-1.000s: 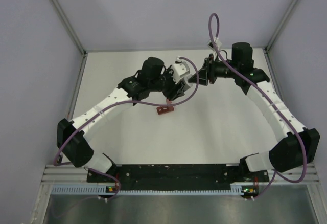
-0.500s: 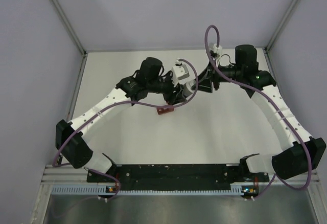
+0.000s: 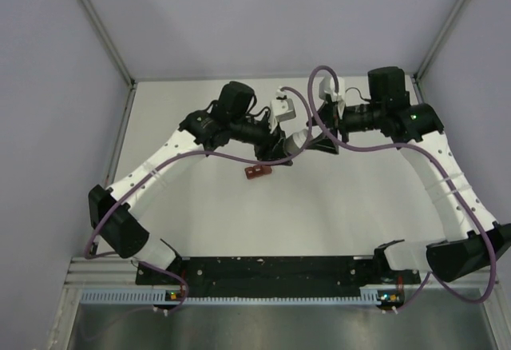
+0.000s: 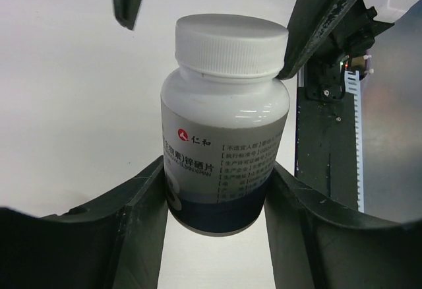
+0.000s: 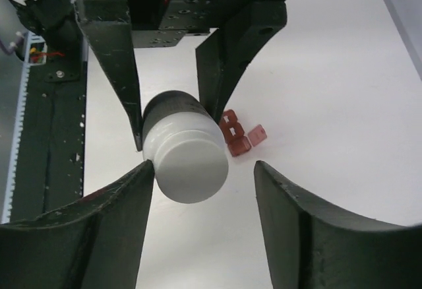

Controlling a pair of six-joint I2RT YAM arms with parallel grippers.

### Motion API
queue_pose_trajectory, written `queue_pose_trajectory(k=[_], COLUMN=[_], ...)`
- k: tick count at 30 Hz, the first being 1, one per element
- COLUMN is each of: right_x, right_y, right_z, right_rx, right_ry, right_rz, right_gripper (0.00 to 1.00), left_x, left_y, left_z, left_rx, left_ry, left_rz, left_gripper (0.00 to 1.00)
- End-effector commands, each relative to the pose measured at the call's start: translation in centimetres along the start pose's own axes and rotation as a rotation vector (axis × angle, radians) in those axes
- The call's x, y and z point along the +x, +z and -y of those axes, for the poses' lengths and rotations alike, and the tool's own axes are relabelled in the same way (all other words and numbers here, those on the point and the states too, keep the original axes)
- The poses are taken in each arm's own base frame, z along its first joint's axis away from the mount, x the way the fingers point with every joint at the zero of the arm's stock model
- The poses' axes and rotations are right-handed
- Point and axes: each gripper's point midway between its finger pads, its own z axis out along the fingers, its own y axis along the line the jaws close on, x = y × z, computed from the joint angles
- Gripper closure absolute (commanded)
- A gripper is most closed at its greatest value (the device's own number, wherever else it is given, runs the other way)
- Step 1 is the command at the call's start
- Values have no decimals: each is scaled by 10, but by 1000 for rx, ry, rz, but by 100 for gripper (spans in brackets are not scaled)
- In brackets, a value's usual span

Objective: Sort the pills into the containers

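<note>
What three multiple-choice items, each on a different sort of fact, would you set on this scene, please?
1. Where is the pill bottle?
A. Between the fingers of the left gripper.
B. Lying in a bowl.
C. Standing on a tray.
2. What colour is the bottle's cap?
A. Red.
B. White.
C. Blue.
3. How is the right gripper?
A. Shut on a pill.
B. Open around the cap.
C. Shut with nothing in it.
Answers: 1 A, the left wrist view shows a finger pressed on each of its sides; 2 B, the cap is plain white in both wrist views; 3 B, one of its fingers stands clear of the cap.
</note>
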Motion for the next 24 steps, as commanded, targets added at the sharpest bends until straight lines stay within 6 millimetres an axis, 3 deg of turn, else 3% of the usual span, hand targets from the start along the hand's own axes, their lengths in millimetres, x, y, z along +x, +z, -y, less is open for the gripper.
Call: queue_pose_trajectory(k=[1, 2, 5, 12, 18, 24], right_x=[-5, -7, -15, -41, -54, -39], right_y=[-9, -8, -9, -11, -8, 8], right_z=[15, 15, 11, 10, 39, 65], right_rx=[100, 101, 104, 123, 231, 274], right_ry=[-91, -73, -19, 89, 252, 407], right_rz=[-39, -32, 3, 88, 130, 131], right_gripper=[33, 25, 20, 16, 16, 19], left_x=[-26, -28, -27, -31, -33, -31], left_y=[-8, -9, -14, -26, -32, -30], left_z=[9, 4, -11, -40, -53, -58], left_rx=[-15, -47, -148, -339, -442, -523], left_ry=[56, 61, 72, 87, 109, 136], left_rz=[82, 85, 85, 91, 94, 87], left_gripper=[100, 100, 100, 100, 100, 100])
